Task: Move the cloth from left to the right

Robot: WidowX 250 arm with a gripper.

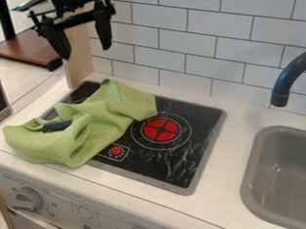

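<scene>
Below the front edge of the bench (215,181) sits a knob (30,198), and just behind that edge, toward the front left corner, the green cloth (110,111) lies rumpled, partly on the bench and partly over the left side of the black stovetop (205,117), with the grey sink (250,171) toward the right edge. Farther back, the dark faucet (285,81) curves near the tiled wall (183,34), while over the back left corner the hand (85,46) hangs wide open, holding nothing, apart from the cloth.
</scene>
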